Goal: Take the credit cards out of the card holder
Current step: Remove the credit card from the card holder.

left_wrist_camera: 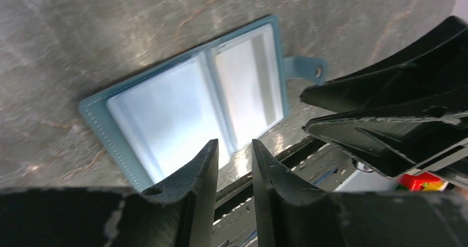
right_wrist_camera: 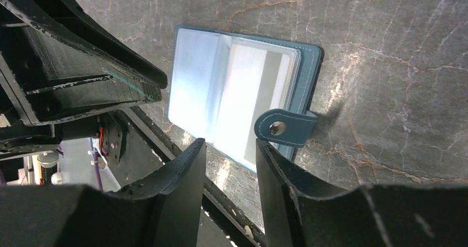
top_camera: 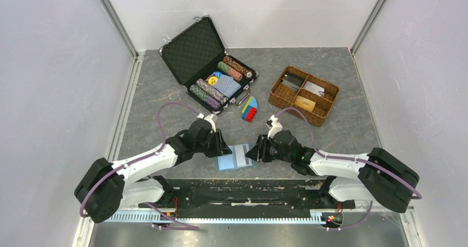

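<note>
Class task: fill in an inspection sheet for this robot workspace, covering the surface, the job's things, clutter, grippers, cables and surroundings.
Surface: grey marbled tabletop, no spills seen.
Job's things: light-blue folding card holder lies open flat at the near edge; glare hides whether cards remain in its pockets.
Clutter: open black chip case, filled; brown wicker tray, partly filled; multicoloured block toy.
Grippers: left gripper and right gripper both open, empty, flanking the holder.
Cables: purple cables loop along both arms.
Surroundings: white walls on three sides.
</note>
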Motion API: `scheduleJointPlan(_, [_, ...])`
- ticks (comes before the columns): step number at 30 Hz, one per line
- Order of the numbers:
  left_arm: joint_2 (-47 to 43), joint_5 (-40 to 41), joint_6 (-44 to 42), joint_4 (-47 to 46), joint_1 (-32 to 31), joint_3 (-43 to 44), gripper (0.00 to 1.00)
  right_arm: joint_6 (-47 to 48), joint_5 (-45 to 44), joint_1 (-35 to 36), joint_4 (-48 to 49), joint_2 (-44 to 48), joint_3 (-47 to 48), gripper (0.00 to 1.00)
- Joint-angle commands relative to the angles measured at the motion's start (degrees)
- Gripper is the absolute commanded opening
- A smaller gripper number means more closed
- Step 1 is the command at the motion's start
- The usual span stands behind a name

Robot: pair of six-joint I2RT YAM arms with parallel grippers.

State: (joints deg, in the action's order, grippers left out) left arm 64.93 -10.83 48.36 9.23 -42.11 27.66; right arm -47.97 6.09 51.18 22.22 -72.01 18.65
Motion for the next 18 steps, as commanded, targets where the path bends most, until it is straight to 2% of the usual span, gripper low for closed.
scheduleJointPlan(1, [2.01,-3.71,1.30,-5.93,0.17,2.33,0.35,0.57,-1.58,0.24,0.82,1.27,1.66,0.41])
scheduleJointPlan(9, [9.64,-7.63,1.67,-14.68,0.12,-0.14,0.30,-0.75,-0.11,0.25,6.28,-3.27,0.54,0.41])
scheduleJointPlan(18, [12.73,-6.57,1.57,-16.74,0.10,-4.13,0.29,-0.39,0.33,0.26,5.76,-7.16,1.03,0.41])
